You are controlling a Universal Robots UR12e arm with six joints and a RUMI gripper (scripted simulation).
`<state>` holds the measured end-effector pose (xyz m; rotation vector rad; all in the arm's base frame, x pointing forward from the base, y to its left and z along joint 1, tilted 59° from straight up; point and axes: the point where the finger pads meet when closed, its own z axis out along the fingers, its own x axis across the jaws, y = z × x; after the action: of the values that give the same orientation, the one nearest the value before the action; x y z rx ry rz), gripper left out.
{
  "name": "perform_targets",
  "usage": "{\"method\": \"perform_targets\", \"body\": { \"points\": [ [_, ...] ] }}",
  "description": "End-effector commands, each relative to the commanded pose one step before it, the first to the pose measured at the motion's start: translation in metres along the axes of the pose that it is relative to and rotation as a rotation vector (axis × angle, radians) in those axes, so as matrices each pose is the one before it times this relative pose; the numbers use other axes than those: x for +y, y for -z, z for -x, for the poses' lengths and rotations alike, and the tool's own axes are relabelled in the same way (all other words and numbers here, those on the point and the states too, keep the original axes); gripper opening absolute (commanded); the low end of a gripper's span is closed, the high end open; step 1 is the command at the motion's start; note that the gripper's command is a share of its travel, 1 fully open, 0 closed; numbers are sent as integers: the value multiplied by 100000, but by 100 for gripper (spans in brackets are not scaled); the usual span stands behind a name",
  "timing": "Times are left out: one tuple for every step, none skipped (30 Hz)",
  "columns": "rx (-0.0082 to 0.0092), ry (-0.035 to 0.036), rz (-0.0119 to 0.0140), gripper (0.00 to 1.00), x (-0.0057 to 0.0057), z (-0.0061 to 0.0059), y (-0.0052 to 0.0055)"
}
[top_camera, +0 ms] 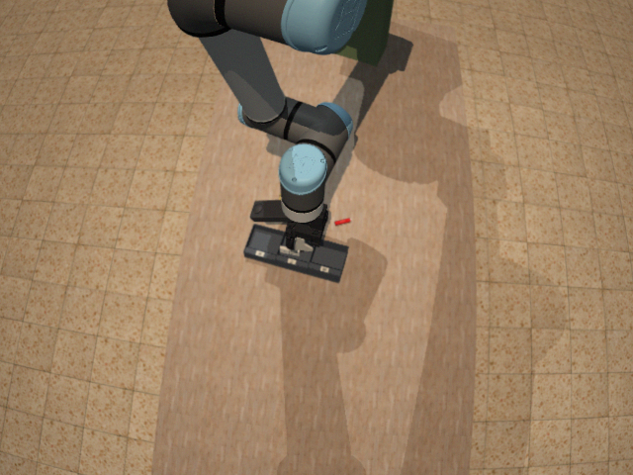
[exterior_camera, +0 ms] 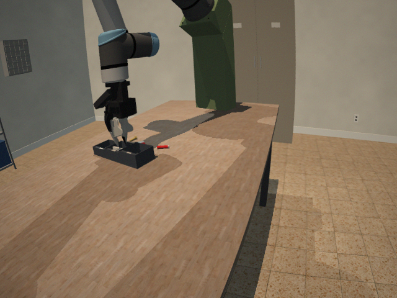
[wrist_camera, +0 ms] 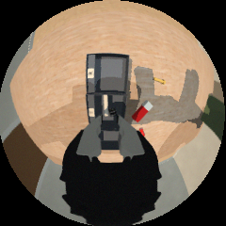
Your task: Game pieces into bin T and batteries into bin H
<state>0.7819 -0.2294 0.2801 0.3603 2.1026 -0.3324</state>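
A dark bin block [top_camera: 334, 274] [exterior_camera: 136, 159] [wrist_camera: 90, 81] with three labelled compartments stands upright on the wooden table; I cannot read the labels. My gripper [top_camera: 295, 248] [exterior_camera: 118, 141] [wrist_camera: 109, 115] reaches down into the middle compartment, its fingers slightly apart and gripping nothing. A small dark piece [wrist_camera: 112, 111] shows between the fingertips, and a cream piece [wrist_camera: 106, 101] lies in the compartment beneath. A red and white cylinder [wrist_camera: 141, 111] lies on the table just behind the bins. A second small red thing [wrist_camera: 141, 132] [exterior_camera: 142, 143] and a small yellow piece [wrist_camera: 160, 80] [exterior_camera: 133, 138] lie nearby.
The green robot base [exterior_camera: 213, 64] stands at the far end of the table. The table's right edge [exterior_camera: 256, 192] drops to a tiled floor. The arm's shadow covers the table around the bins.
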Motion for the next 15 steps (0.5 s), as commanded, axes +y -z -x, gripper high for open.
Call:
{"method": "perform_targets", "body": {
  "points": [
    [-79, 15, 19, 19, 19, 38, 781],
    [0, 0, 0, 19, 0, 0, 133],
    [0, 0, 0, 19, 0, 0, 133],
    [0, 0, 0, 19, 0, 0, 133],
    [0, 0, 0, 19, 0, 0, 133],
    [0, 0, 0, 19, 0, 0, 133],
    [0, 0, 0, 19, 0, 0, 133],
    [0, 0, 0, 19, 0, 0, 0],
    [0, 0, 0, 19, 0, 0, 0],
    [0, 0, 0, 19, 0, 0, 133],
    [0, 0, 0, 19, 0, 0, 133],
    [0, 0, 0, 19, 0, 0, 133],
    [0, 0, 0, 19, 0, 0, 133],
    [0, 0, 0, 19, 0, 0, 67],
    [0, 0, 0, 19, 0, 0, 500]
  ]
}}
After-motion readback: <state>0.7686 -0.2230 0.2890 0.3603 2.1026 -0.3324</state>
